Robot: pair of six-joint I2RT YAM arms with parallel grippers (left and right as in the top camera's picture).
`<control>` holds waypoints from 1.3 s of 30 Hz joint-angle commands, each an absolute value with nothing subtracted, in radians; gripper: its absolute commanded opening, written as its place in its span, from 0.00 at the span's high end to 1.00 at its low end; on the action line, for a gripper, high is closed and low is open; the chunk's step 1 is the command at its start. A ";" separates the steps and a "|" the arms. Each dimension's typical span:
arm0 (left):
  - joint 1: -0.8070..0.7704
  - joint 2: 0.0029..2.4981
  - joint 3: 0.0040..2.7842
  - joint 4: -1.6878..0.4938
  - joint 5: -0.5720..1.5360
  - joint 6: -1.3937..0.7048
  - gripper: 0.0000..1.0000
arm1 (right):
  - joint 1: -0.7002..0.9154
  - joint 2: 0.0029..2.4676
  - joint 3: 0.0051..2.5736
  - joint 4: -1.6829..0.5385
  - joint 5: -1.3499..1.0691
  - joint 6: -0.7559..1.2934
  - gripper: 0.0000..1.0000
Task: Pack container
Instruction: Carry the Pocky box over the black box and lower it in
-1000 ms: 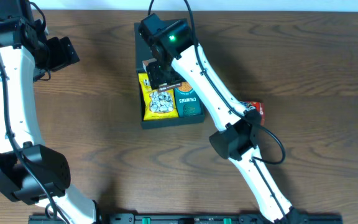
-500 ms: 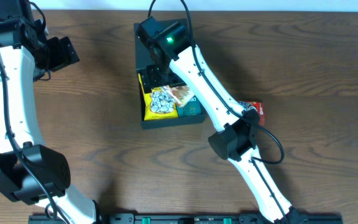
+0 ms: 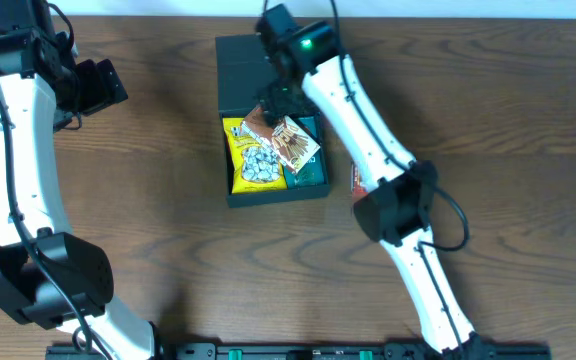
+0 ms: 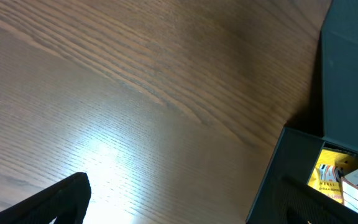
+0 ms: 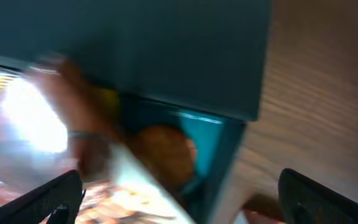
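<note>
Since a second ago the right gripper [image 3: 271, 108] has drawn back, jaws wide and empty, to the far end of the container [image 3: 240, 62], which sits at the far middle of the brown wooden table [image 3: 148, 220], leaving a brown packet [image 3: 290, 140] across the yellow bag [image 3: 250, 166] and teal carton [image 3: 309, 173] inside, while the left gripper [image 3: 108, 85] hangs spread and empty.
</note>
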State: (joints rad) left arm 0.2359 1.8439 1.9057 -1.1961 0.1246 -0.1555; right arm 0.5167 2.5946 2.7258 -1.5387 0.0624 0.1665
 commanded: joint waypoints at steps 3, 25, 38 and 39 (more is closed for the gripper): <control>0.242 1.844 1.905 -1.198 0.124 -0.138 0.05 | 0.485 2.592 2.653 -1.537 -0.097 -0.002 0.02; 0.242 1.844 1.905 -1.195 0.124 -0.137 0.05 | 0.459 2.475 2.729 -1.576 -0.250 -0.258 0.44; 0.242 1.844 1.905 -1.200 0.124 -0.134 0.05 | 0.437 2.476 2.530 -1.547 -0.319 -0.292 0.11; 0.242 1.844 1.905 -1.200 0.124 -0.134 0.05 | 0.443 2.476 2.528 -1.549 -0.323 -0.298 0.01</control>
